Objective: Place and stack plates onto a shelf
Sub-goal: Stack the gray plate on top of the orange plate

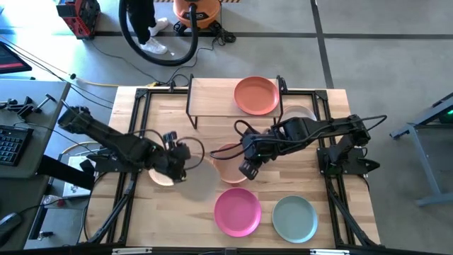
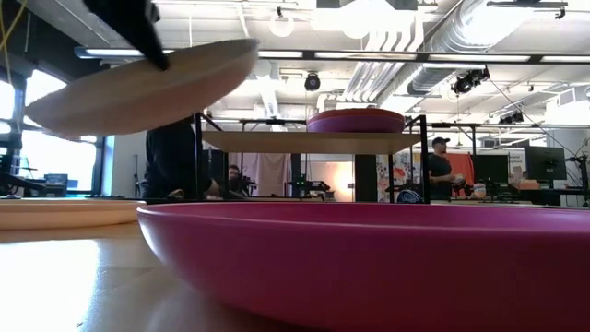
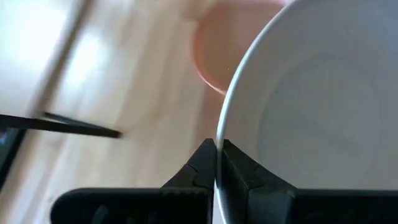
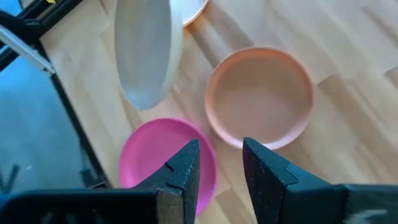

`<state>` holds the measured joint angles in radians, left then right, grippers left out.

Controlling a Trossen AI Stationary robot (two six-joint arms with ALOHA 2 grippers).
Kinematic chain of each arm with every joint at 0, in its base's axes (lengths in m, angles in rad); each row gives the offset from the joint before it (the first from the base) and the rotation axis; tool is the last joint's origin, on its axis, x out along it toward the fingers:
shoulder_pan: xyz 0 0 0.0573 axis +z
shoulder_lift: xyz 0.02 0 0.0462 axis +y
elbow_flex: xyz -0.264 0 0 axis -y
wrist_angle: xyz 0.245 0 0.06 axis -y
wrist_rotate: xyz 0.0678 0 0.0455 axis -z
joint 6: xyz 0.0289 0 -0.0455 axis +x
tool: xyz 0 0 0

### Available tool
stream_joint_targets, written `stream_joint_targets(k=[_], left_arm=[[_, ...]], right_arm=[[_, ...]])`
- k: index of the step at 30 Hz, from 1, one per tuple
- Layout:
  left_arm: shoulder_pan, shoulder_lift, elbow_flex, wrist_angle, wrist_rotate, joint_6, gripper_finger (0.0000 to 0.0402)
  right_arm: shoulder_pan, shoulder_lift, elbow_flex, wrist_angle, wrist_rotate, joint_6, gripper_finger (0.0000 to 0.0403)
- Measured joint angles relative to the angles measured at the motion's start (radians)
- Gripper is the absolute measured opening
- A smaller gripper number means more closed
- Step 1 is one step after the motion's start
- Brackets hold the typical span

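Note:
My left gripper point(image 1: 178, 166) point(image 3: 217, 163) is shut on a pale plate point(image 2: 138, 88) point(image 4: 146, 50), held in the air over the table's left half. My right gripper point(image 1: 248, 170) point(image 4: 221, 163) is open above the near edge of a tan-pink plate point(image 1: 228, 161) point(image 4: 258, 93), which lies flat on the table, and touches nothing. The shelf point(image 1: 212, 95) point(image 2: 313, 141) stands at the far edge with a terracotta plate point(image 1: 256, 95) on its right half. A magenta plate point(image 1: 237, 211) and a pale teal plate point(image 1: 294, 218) lie near the near edge. My left gripper pinches the pale plate by its rim point(image 3: 219, 146), one finger on the hollow side and one on the underside. In the low view the gripper comes down from above onto the plate's raised edge point(image 2: 161, 57). The plate is lifted clear of the table and tilted.
A cream plate point(image 1: 161, 177) point(image 2: 64, 212) lies on the table under my left arm. Another pale plate point(image 1: 301, 113) shows beside the shelf's right end. Black frame rails point(image 1: 134, 127) run along both table sides. People stand in the room beyond.

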<state>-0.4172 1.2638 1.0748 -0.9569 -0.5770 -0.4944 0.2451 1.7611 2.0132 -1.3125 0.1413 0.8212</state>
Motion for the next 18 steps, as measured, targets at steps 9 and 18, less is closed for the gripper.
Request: stream_joint_targets(k=[9, 18], left_arm=[[0.125, -0.002, 0.069, -0.014, -0.07, 0.017, 0.0], [0.213, -0.002, 0.124, -0.012, -0.072, 0.108, 0.0]], right_arm=[[-0.023, 0.0, 0.0, -0.003, 0.06, -0.045, 0.0099], [-0.085, 0.006, 0.0, -0.005, 0.007, -0.109, 0.0099]])
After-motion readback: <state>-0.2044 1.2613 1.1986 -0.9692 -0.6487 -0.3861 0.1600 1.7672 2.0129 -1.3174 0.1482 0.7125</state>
